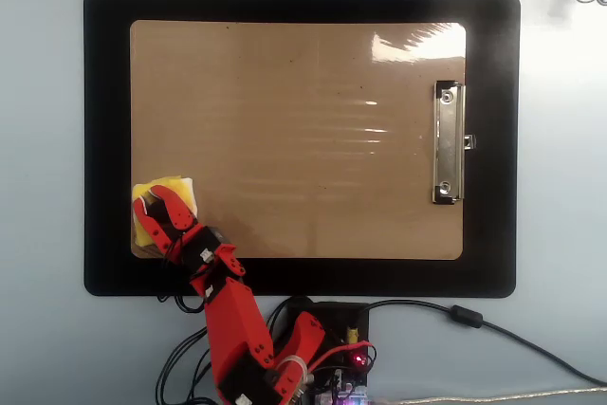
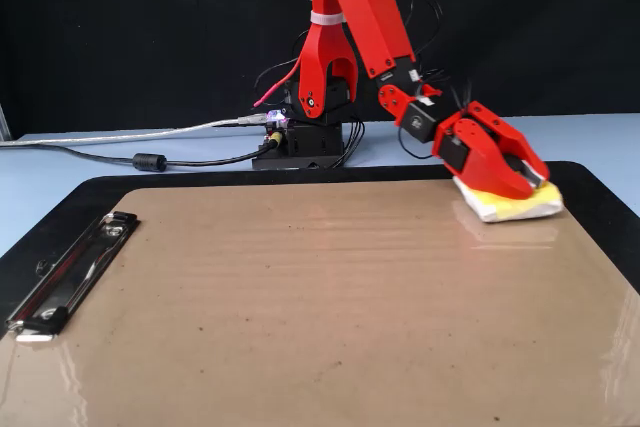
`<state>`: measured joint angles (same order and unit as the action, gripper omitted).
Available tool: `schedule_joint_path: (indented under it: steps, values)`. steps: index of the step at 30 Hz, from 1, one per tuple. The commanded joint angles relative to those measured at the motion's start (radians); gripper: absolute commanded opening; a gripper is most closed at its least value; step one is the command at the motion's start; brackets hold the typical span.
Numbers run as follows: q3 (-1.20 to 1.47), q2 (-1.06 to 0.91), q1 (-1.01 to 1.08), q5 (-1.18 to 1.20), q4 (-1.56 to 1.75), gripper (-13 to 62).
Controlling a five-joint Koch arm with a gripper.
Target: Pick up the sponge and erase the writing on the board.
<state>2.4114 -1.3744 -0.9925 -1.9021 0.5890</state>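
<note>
1. In the overhead view the board (image 1: 285, 92) lies on the mat (image 1: 104, 139), whose border shows on all four sides.
2. The clip (image 1: 449, 142) sits on the board's right short side.
3. The sponge (image 1: 169, 189) lies at the board's lower left corner, with the gripper (image 1: 150, 207) on it.
4. The arm's base (image 1: 322, 329) stands just below the mat.
5. A cable (image 1: 512, 339) runs right from the base across the table (image 1: 560, 187).
</note>
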Motion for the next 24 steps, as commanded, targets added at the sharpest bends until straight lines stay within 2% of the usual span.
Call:
schedule_joint_path:
  steps: [1,7,8,11,13,18,21,24]
  values:
    - [-0.006,0.012,-0.041,-0.058,0.015,-7.9]
    - [-0.005,0.011,-0.04,-0.052,0.012,-7.4]
    - [-0.003,0.011,-0.041,-0.052,0.017,-5.4]
    - [-0.011,0.003,-0.048,-0.04,0.026,24.3]
    - [-0.015,-0.012,-0.049,-0.009,0.028,31.4]
    - [0.012,-0.196,-0.037,0.009,0.018,32.0]
    - [0.086,-0.417,0.025,0.009,-0.032,32.0]
    - [0.155,-0.695,0.118,0.012,-0.301,32.0]
